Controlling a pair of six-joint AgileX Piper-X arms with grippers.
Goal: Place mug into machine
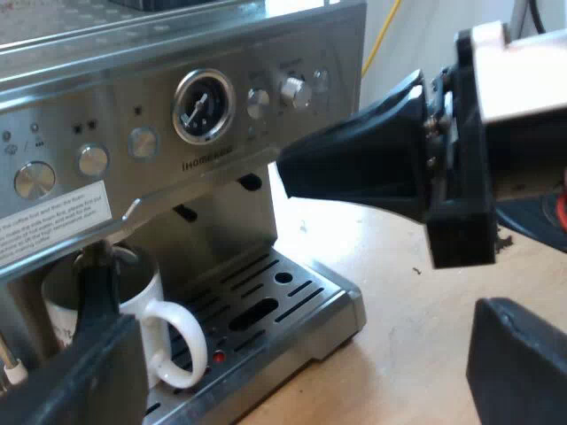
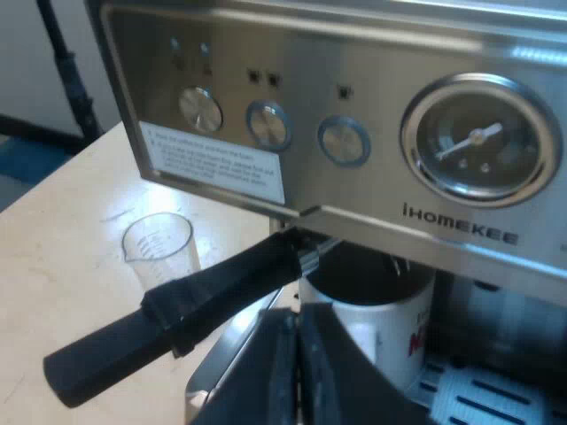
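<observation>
The mug (image 2: 381,341) stands on the espresso machine's (image 2: 354,53) drip tray (image 1: 301,297), just beyond my right hand (image 2: 297,320), whose fingers are pressed together on nothing (the holder's dark handle (image 2: 177,314) juts alongside).

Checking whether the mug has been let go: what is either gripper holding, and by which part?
Nothing. The mug stands on the drip tray; the left gripper is open wide near it, the right gripper shut empty.

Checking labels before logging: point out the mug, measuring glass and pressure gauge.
mug (image 1: 138,294): left wrist view, white side wall.
measuring glass (image 2: 163,251): right wrist view, clear wall.
pressure gauge (image 2: 478,142): right wrist view, dial face.
</observation>
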